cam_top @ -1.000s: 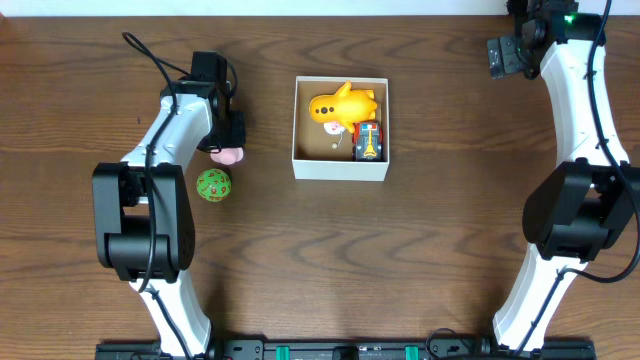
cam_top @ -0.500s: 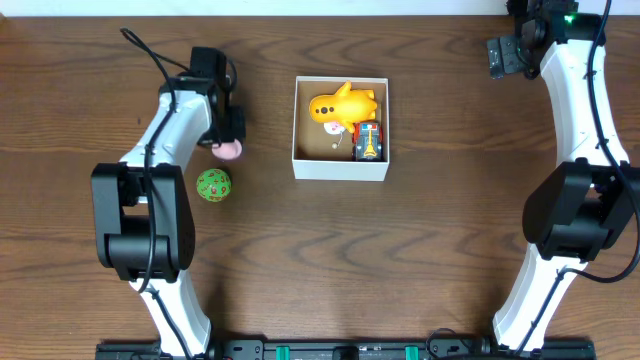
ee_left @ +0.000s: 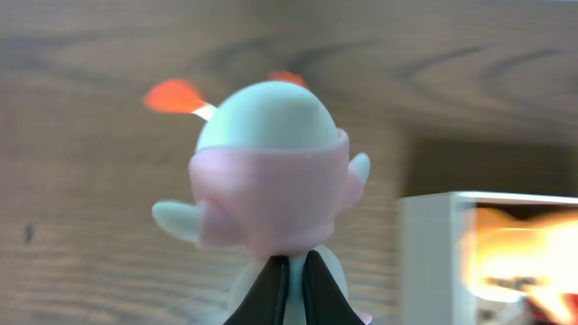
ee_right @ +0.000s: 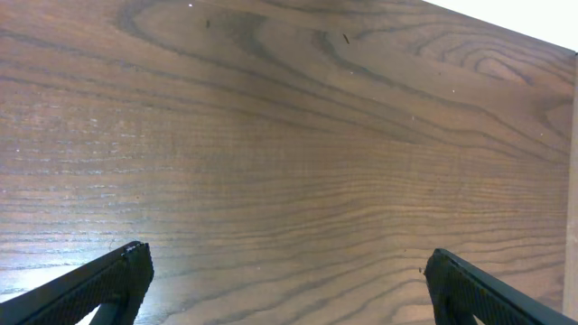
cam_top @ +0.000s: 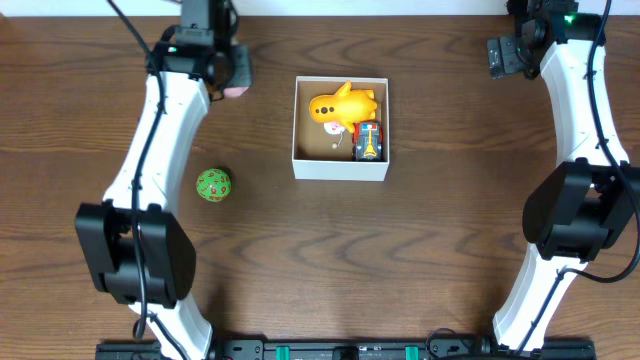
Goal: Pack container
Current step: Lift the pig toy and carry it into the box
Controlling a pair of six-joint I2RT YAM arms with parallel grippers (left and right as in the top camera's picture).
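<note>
The container [cam_top: 340, 167] is a shallow white-walled box with a brown inside, at the table's middle back. It holds a yellow airplane toy [cam_top: 342, 105] and a small red and blue toy car [cam_top: 369, 141]. My left gripper [cam_top: 236, 88] is shut on a pink and white toy figure [ee_left: 271, 171] and holds it above the table, left of the container. The container's white wall [ee_left: 432, 262] shows at the right of the left wrist view. My right gripper [ee_right: 284, 280] is open and empty at the far right back.
A green ball with red spots [cam_top: 213, 185] lies on the table left of the container, below the left arm. The table's back edge runs close behind both grippers.
My left gripper has lifted the pink toy and carried it toward the back of the table. The right arm has not moved.
</note>
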